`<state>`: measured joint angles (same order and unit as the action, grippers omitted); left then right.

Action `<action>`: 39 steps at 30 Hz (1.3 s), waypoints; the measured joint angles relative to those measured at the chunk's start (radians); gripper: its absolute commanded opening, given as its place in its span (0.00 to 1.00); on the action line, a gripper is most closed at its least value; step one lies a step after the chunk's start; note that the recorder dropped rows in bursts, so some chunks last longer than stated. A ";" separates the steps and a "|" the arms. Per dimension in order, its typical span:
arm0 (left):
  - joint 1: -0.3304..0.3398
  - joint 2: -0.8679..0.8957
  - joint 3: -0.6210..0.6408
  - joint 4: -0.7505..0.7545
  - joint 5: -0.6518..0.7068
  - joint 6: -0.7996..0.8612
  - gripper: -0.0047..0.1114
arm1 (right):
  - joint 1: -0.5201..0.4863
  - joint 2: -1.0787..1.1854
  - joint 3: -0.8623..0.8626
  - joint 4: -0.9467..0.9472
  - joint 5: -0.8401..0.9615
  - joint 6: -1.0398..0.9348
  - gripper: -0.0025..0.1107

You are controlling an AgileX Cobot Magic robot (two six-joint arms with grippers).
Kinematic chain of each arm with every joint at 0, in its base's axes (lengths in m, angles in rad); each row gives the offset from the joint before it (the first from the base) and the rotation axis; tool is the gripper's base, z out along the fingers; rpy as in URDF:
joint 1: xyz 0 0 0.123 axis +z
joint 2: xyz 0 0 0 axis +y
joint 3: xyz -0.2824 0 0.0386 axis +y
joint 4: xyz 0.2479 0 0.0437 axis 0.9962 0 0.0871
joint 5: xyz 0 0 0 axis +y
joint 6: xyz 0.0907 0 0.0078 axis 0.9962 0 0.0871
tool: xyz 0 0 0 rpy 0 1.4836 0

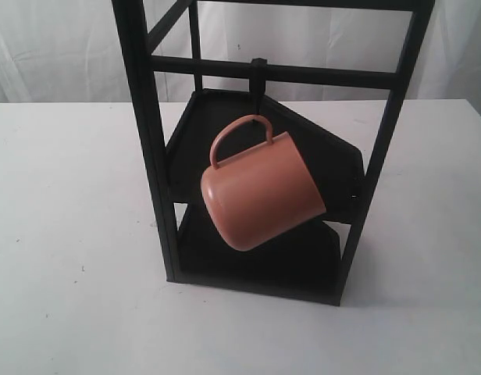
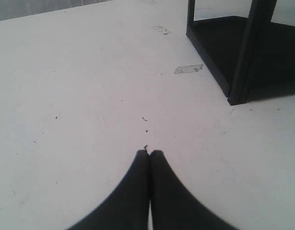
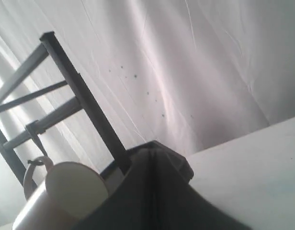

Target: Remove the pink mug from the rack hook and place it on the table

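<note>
A pink mug [image 1: 260, 195] hangs tilted from the rack hook [image 1: 258, 86] (handle looped over it); left gripper [image 2: 149, 153] and right gripper [image 3: 154, 151] jaws are together.

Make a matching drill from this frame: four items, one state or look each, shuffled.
Items:
1. pink mug
2. rack hook
3. left gripper
4. table

States:
A. shut, holding nothing
B. hanging tilted by its handle
C. white, with small dark specks
D. black, pointing down from the crossbar

Pairs: 1-B, 2-D, 3-A, 4-C
</note>
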<state>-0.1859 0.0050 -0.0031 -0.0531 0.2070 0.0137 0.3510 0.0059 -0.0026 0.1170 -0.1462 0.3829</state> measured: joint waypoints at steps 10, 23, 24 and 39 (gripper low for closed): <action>0.000 0.000 0.000 0.000 0.000 0.000 0.04 | 0.023 0.109 -0.448 0.001 0.595 -0.317 0.02; 0.000 0.000 0.000 0.000 0.000 0.000 0.04 | 0.057 0.552 -0.851 0.352 1.151 -0.924 0.14; 0.000 0.000 0.000 0.000 0.000 0.000 0.04 | 0.058 0.571 -0.854 0.364 1.151 -0.943 0.19; 0.000 0.000 0.000 0.000 0.000 0.000 0.04 | 0.186 0.725 -0.840 0.459 0.981 -1.090 0.52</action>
<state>-0.1859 0.0050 -0.0031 -0.0531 0.2070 0.0137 0.5375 0.7314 -0.8427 0.5758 0.8350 -0.7070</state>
